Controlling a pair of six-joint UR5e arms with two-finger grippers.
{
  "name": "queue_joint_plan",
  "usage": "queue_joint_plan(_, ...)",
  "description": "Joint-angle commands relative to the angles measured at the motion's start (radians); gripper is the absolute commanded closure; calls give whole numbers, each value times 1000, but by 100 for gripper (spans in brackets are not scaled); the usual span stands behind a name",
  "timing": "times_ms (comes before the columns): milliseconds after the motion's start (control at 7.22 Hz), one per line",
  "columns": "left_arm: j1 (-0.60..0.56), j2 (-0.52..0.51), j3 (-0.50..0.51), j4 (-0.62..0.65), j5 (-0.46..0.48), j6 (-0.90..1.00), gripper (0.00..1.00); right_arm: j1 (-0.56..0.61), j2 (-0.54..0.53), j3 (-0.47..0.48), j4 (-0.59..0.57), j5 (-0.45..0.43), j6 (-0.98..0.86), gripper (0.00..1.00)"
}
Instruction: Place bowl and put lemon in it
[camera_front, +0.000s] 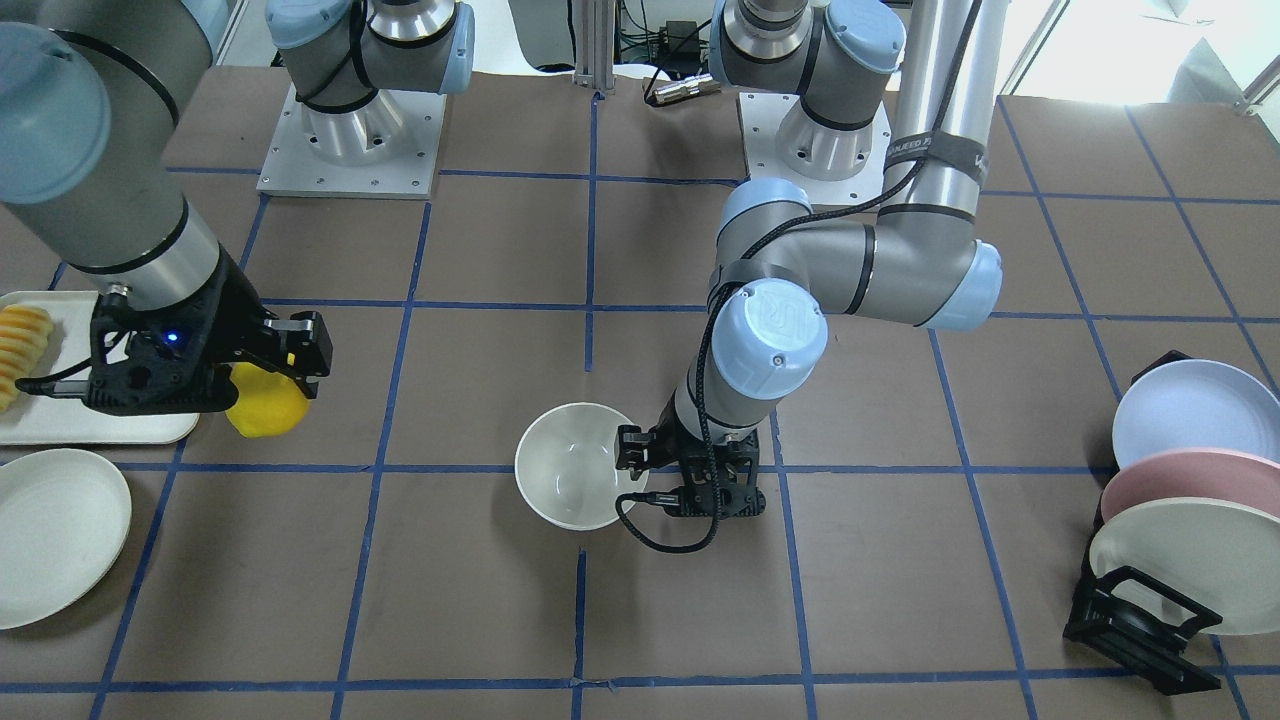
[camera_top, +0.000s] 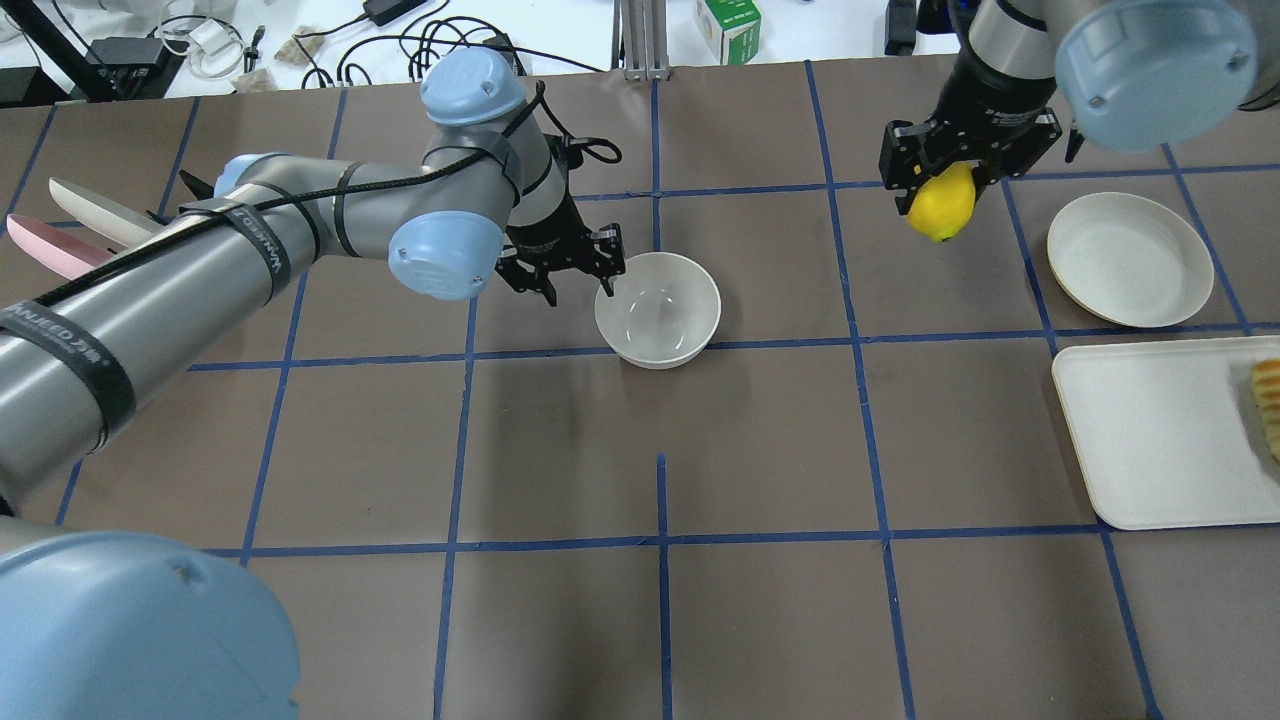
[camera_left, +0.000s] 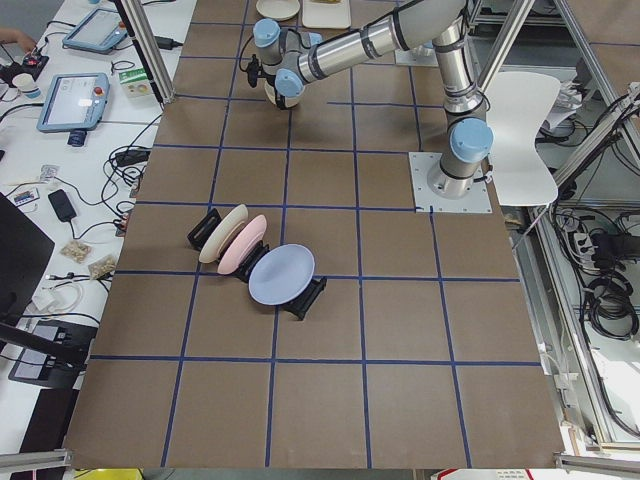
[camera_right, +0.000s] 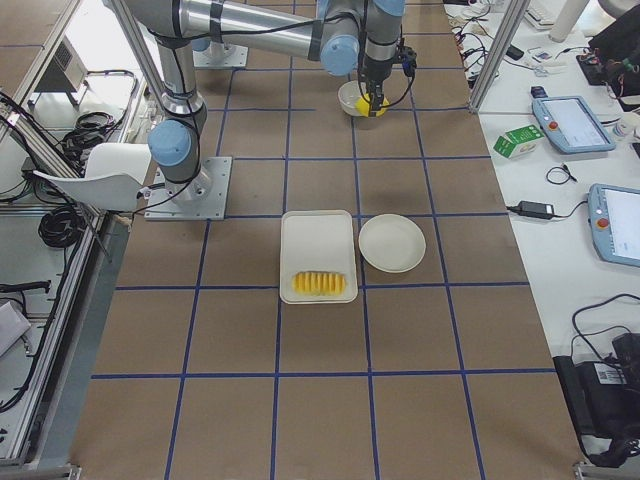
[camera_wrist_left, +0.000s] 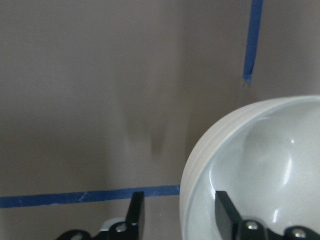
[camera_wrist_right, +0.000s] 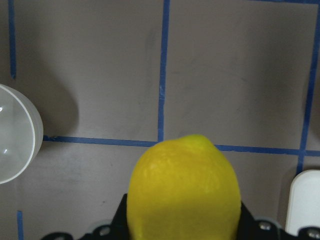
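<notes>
the bowl (camera_top: 665, 320) sits upright on the brown table (camera_top: 760, 450) near its middle, its near edge over a blue tape line (camera_top: 790, 341), its glossy inside bare. the left gripper (camera_wrist_left: 180, 214) is low at the bowl's rim on the robot's left side. its jaws stand apart and straddle the rim: one hangs inside the bowl, the other outside it with a gap to the outer wall, so nothing is pinched. the lemon (camera_top: 943, 203) is well apart from the bowl, off to the robot's right, held over the table by the right gripper (camera_top: 945, 185), whose jaws are closed on its upper half while its pointed end hangs below them. in the right wrist view the lemon fills the lower middle, with the bowl's edge just showing at the far left. just beside the lemon lies a flat white plate (camera_top: 1130, 262), and near that a white tray (camera_top: 1150, 440) with a piece of ridged yellow sliced food (camera_top: 1268, 405) at its outer end. at the robot's far left a black rack (camera_front: 1140, 625) holds blue, pink and cream plates on edge.
</notes>
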Motion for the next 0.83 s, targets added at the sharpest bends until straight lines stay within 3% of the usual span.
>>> queue_joint_plan(0,70,114,56,-153,41,137,0,125,57,0,-78,28,166,74)
queue_joint_plan(277,107,235,58,-276,160,279,0,261,148,0,-209,26,274,74)
queue_joint_plan(692,147,367,81,-418,159,357,0,368,258,9,-332,28,322,74)
